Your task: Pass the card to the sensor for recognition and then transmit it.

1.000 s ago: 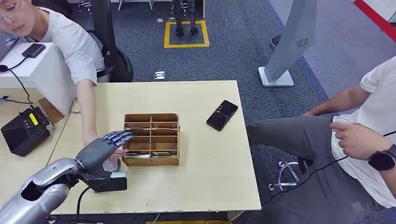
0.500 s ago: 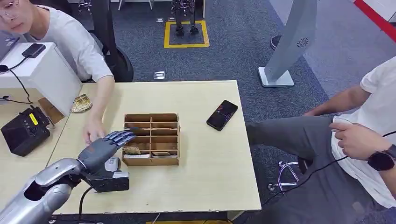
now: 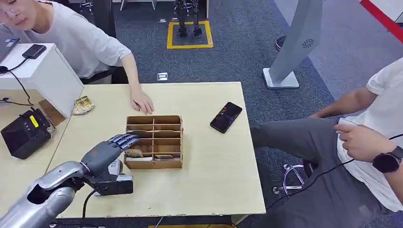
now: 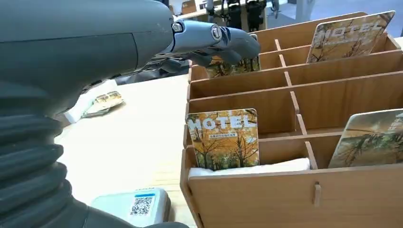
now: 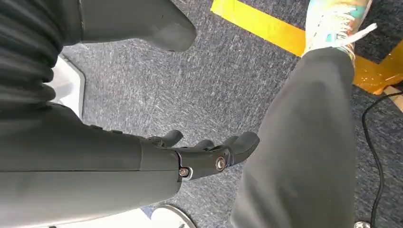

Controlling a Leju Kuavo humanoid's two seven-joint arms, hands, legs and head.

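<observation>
While the left hand (image 3: 105, 151) is hovering with its fingers spread and nothing in them over the near left corner of the wooden organizer (image 3: 154, 141), the task is looking barely begun: no card is being held, and the sensor (image 3: 113, 184), a pale box with a QR-coded top lying on the surface (image 3: 204, 156) just beside the organizer, is waiting under the wrist. A HOTEL card (image 4: 223, 139) is standing upright in a front left compartment, close below the fingertips (image 4: 237, 42), and it is looking like the likeliest pick; other cards are leaning in compartments further along. Picking a card, presenting it to the sensor and handing it on are all appearing still to be done. The right hand (image 5: 204, 154) is hanging over the carpet with fingers loosely curled on nothing. A person's hand (image 3: 141, 102) is resting on the surface just behind the organizer, well clear of the fingers. A phone (image 3: 226, 117) is lying to the organizer's right, a black device (image 3: 23, 133) is sitting on the neighbouring desk, and a seated person (image 3: 370, 142) is waiting at the right, possibly to receive the card. The compartment walls are crowding the card, which is probably making a clean pinch awkward.
</observation>
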